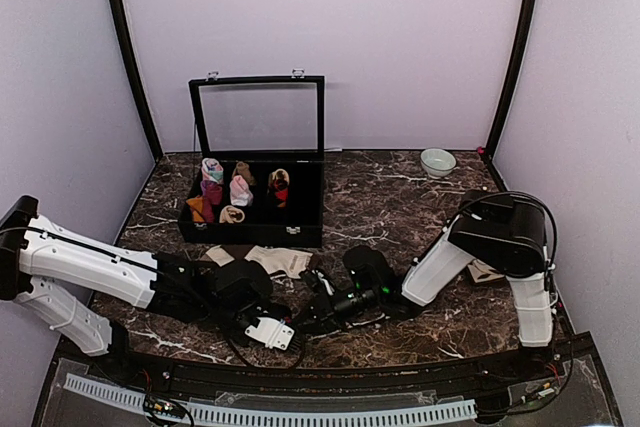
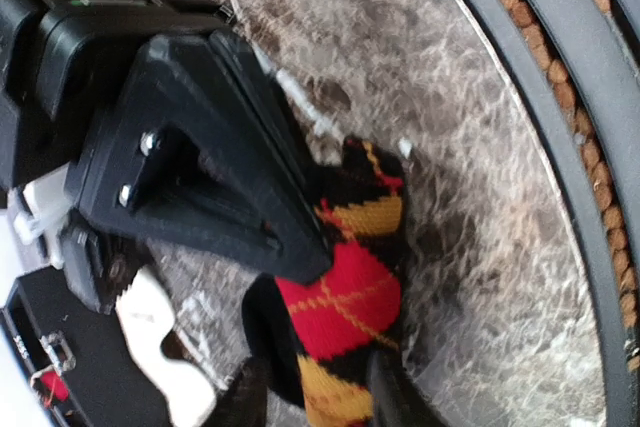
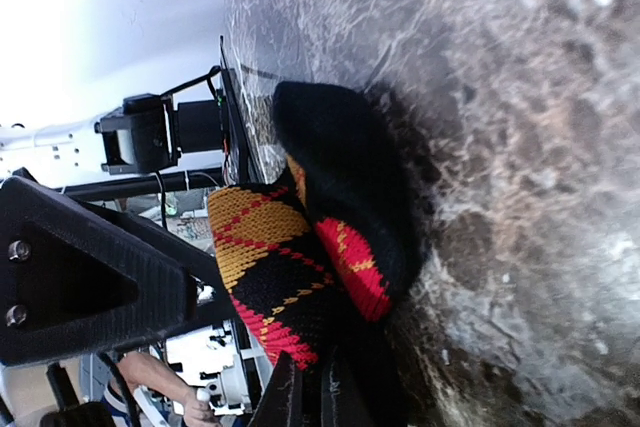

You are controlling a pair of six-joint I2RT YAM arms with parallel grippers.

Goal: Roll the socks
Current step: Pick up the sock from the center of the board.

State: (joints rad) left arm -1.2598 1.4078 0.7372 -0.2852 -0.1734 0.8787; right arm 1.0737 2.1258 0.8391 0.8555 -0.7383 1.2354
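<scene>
- The black fabric sock with red and orange argyle diamonds (image 2: 340,297) lies on the dark marbled bench (image 1: 400,207) near its front edge, where the 2 arms meet nose to nose.
- The left gripper (image 2: 318,402) has its jaws narrow, with 1 finger at each side of the argyle sock. The fabric is between them, but they are still closing across the sock's width.
- The right gripper (image 3: 312,379) has its jaws fully together. Its tip rests on a red diamond just ahead of the left jaws. Whether a fold is caught between the tips cannot be told.
- The relation that matters: in the left wrist view the sock's long axis runs straight out from the left jaws, and the right tip bears on it from 1 side, partway along.
- In the right wrist view the far end looks doubled over into a black hump.
- Both arms are at the sock, so neither is meaningfully nearer.
- Judgement: the roll looks barely begun. The next move probably means gripping the end and turning it along that long axis while the right tip pins the fabric, and soft knit could slip free.
- The cream fabric socks with brown ends (image 1: 275,260) lie flat and unrolled just in front of the open black compartment box (image 1: 260,230), touched by neither gripper.
</scene>
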